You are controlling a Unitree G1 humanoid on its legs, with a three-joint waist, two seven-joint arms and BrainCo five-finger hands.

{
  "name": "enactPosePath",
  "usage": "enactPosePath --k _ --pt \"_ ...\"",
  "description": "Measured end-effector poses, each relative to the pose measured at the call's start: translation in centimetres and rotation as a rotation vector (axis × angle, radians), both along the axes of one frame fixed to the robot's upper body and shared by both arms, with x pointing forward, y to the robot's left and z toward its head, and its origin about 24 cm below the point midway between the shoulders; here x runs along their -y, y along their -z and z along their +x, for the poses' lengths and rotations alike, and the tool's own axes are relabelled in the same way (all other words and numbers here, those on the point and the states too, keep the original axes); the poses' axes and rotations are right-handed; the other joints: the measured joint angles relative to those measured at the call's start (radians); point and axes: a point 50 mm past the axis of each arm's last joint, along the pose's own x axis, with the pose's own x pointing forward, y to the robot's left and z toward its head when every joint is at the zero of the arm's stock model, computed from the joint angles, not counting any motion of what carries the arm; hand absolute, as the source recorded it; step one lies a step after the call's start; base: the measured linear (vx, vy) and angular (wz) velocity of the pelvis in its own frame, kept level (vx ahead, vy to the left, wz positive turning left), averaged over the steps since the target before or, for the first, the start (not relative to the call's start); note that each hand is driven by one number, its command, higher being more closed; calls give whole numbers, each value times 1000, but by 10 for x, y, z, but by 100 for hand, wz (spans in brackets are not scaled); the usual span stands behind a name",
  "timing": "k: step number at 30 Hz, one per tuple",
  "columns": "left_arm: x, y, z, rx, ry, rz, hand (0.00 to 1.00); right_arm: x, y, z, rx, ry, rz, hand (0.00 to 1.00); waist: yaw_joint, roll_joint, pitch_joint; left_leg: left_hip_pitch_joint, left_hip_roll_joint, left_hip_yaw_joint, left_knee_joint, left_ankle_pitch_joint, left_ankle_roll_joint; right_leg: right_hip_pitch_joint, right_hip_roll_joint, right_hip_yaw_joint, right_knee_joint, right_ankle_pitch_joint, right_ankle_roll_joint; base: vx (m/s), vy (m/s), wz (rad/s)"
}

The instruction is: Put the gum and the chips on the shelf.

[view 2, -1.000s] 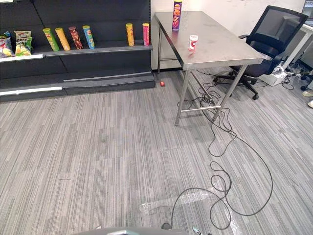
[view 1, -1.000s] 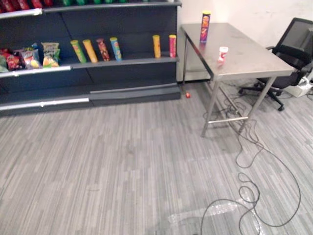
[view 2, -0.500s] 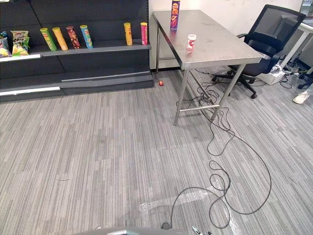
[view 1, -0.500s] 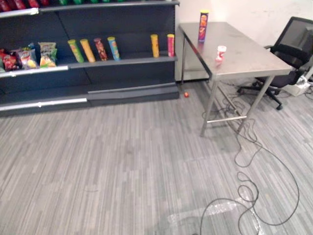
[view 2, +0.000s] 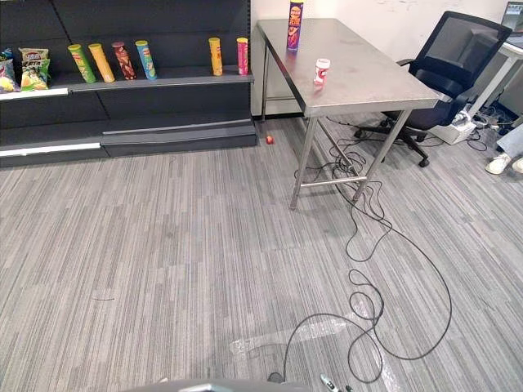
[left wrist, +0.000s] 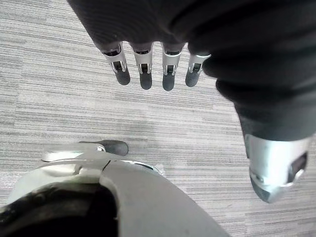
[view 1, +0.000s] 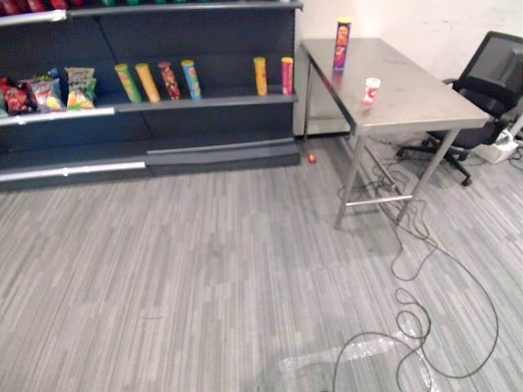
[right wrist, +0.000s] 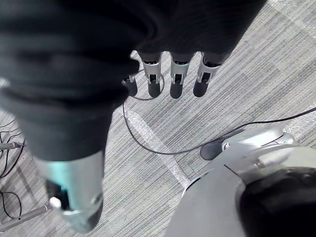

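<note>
A tall purple and red chips can (view 1: 341,44) stands upright at the far end of the steel table (view 1: 417,102). A small white and red gum tub (view 1: 371,90) stands nearer the table's middle. The dark shelf (view 1: 204,103) is to the left of the table, some way off across the floor. My left hand (left wrist: 169,69) hangs over the grey floor with straight fingers and holds nothing. My right hand (right wrist: 177,79) hangs the same way, open and empty, above a loop of cable.
Several chips cans (view 1: 155,82) and snack bags (view 1: 49,94) stand on the shelf's middle board. A black office chair (view 1: 490,86) is right of the table. Cables (view 1: 417,318) loop on the floor under the table. A small red ball (view 1: 311,158) lies by the shelf. A person's shoe (view 2: 497,164) is at the right edge.
The camera has shifted slightly. The can, the gum tub and the shelf goods have stayed in place. The person's foot at the right edge has come further into view.
</note>
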Motion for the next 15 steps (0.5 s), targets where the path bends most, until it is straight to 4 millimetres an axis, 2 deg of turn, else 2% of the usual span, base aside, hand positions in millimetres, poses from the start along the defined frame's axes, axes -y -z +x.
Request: enactPosePath --k 4,5,7,8,9,10,11,13,15 --pt "-3 -1 7 20 -27 12 0 -1 -1 12 35 20 7 0 -3 -10 38 -31 -2 -21 28 0 -6 -64 -13 -16 105 -47 -10 -21 -21 13" --pt "-4 -2 9 31 -46 12 0 -1 -1 13 38 19 8 0 -2 -15 51 -31 -2 -21 34 -5 -15 -77 -18 -17 144 -71 -12 -57 -51 17" --pt "-8 -3 12 49 -102 13 0 -3 -1 15 42 8 11 0 0 -32 61 -86 -3 -21 124 -50 -54 -116 -34 -22 217 -120 -16 -54 -53 17" --pt "-8 -3 14 59 -126 8 0 -3 -1 17 45 -7 11 0 1 -33 71 -137 10 -19 230 -91 -73 -135 -38 -27 257 -149 -27 -22 -55 18" --pt "-9 -3 14 65 -136 6 0 -4 -2 19 50 -8 13 0 1 -36 78 -155 13 -11 284 -97 -83 -133 -41 -31 265 -160 -30 -27 -84 28" --pt "-10 -4 18 84 -151 6 0 -4 -2 20 55 -6 14 0 0 -40 94 -218 22 8 429 -96 -82 -127 -49 -41 278 -170 -38 -4 -82 26" --pt "-8 -5 23 115 -208 -11 0 -2 -2 21 62 -9 12 0 6 -32 114 -295 42 10 603 -87 -85 -109 -50 -45 294 -184 -41 3 -62 22" --pt "-7 -5 24 135 -277 -28 0 -2 -2 21 63 -17 14 0 9 -30 130 -368 66 8 756 -110 -68 -88 -58 -51 315 -210 -40 38 14 8" --pt "-5 -5 25 148 -303 -49 0 -1 -3 23 71 -18 11 0 9 -26 133 -407 89 14 750 -127 -64 -72 -76 -50 319 -224 -31 80 75 5"
